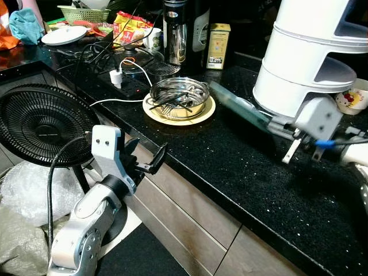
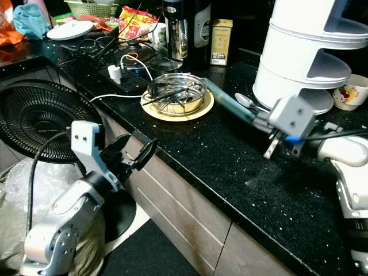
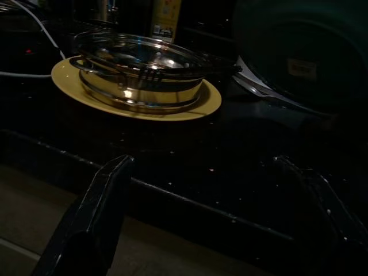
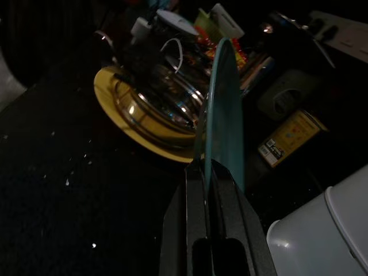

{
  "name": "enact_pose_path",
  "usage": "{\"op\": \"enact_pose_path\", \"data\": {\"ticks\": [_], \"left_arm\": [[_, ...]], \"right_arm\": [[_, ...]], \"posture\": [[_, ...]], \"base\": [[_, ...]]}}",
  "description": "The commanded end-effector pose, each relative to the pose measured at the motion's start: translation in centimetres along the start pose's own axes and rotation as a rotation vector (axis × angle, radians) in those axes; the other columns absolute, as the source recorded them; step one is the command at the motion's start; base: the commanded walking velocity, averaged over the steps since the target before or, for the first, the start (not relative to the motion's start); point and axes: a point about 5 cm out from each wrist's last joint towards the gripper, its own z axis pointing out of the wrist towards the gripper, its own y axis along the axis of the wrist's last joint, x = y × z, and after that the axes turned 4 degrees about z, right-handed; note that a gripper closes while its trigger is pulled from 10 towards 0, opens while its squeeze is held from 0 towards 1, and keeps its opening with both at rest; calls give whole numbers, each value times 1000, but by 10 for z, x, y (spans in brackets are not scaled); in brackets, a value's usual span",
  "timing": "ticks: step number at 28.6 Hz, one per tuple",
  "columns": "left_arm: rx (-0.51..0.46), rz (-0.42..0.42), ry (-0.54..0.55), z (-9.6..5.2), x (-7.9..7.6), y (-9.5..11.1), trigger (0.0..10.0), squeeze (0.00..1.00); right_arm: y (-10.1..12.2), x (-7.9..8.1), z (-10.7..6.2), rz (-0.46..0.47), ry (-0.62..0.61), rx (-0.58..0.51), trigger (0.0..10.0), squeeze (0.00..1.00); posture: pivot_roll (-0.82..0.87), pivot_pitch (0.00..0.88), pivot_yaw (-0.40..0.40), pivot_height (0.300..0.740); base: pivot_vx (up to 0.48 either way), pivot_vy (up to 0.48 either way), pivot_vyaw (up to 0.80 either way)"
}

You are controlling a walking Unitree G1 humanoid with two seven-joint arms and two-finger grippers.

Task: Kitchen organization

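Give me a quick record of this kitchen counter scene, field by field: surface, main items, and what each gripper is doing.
surface: black speckled countertop
centre item: steel bowl on a yellow plate
right gripper: shut on the teal plate, held on edge above the counter
left gripper: open, at the counter's front edge, facing the bowl
beside counter: black fan

No readable text anywhere. Print on the yellow carton (image 1: 218, 45) behind the steel bowl too small and blurred to make out; same in the right wrist view, only coloured patches and dark lines on its face. Lettering on the red-and-yellow snack packets (image 1: 131, 26) at the back of the counter too blurred to read. A pale label patch on the dark round body (image 3: 302, 68) in the left wrist view too dim to read. Red fruit pattern, no words, on the white bowl (image 1: 353, 98) at the far right.
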Motion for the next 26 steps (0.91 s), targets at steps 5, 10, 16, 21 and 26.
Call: {"op": "enact_pose_path", "data": {"ticks": [5,10,16,21,26], "left_arm": [[-6,-13,-64,0,-9,3,10000,0],[-9,-23,-99,0,-14,3,10000,0],[-14,-34,-116,-1,-16,4,10000,0],[-14,-38,-127,0,-18,4,10000,0],[-17,-47,-142,0,-19,5,10000,0]], "right_arm": [[10,-14,1,123,-116,-133,0,0],[29,-23,-5,427,-116,-425,0,0],[39,-22,-14,578,-35,-580,0,0],[44,-21,-22,626,12,-622,0,0],[43,-21,-25,639,9,-606,0,0]], "posture": [[20,0,-5,740],[23,0,-9,740],[22,0,-10,740],[19,0,-10,740],[16,0,-10,740]], "base": [[0,0,0],[0,0,-275],[0,0,-800],[0,0,-800],[0,0,-800]]}}
